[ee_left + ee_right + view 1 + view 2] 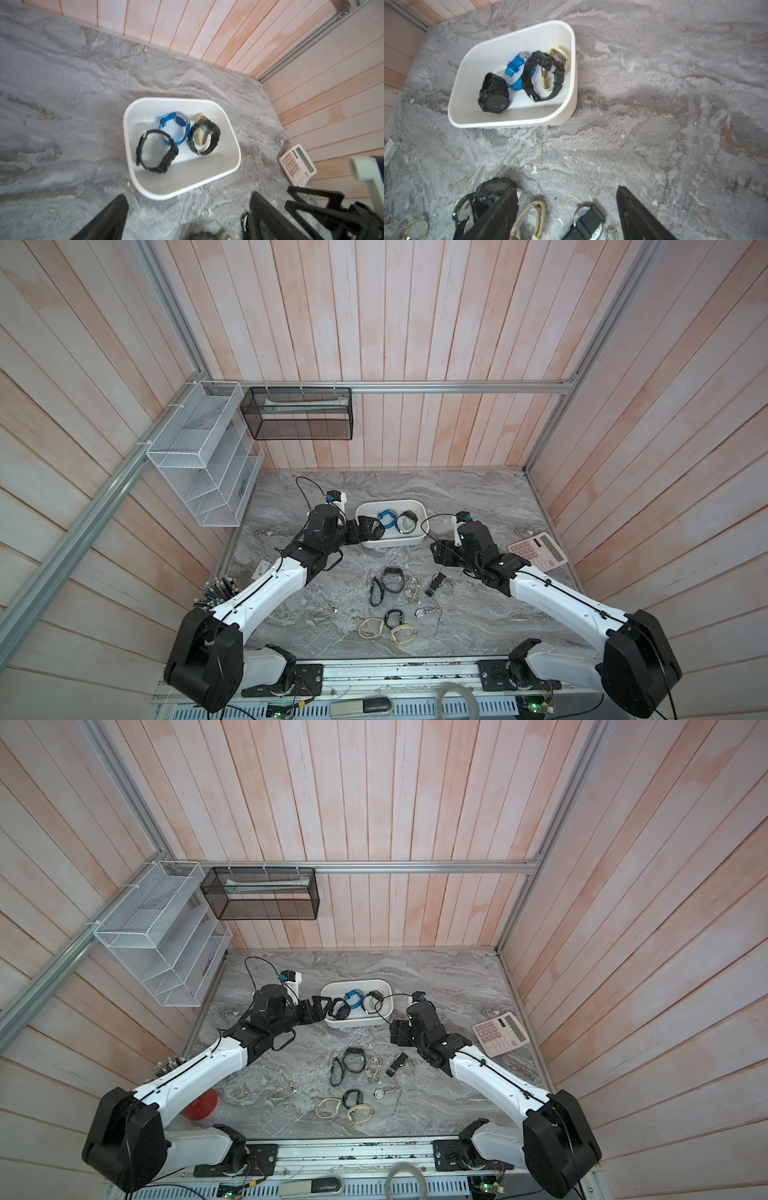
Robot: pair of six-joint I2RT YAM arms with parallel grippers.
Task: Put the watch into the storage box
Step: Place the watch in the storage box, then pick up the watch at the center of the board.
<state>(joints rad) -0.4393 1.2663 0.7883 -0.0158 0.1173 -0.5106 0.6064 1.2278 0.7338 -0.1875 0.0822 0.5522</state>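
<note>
Your left end effector [188, 197] hangs wide open and empty beside the storage box [128, 116]. The black watch [158, 150] lies inside it, against the blue watch [176, 124]. Your right end effector [566, 188] gapes empty over the desk [654, 104].

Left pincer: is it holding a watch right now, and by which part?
Nothing is held. The left pincer stands open and empty near the storage box; the nearer black watch lies free inside. The right pincer is open and empty too.
</note>
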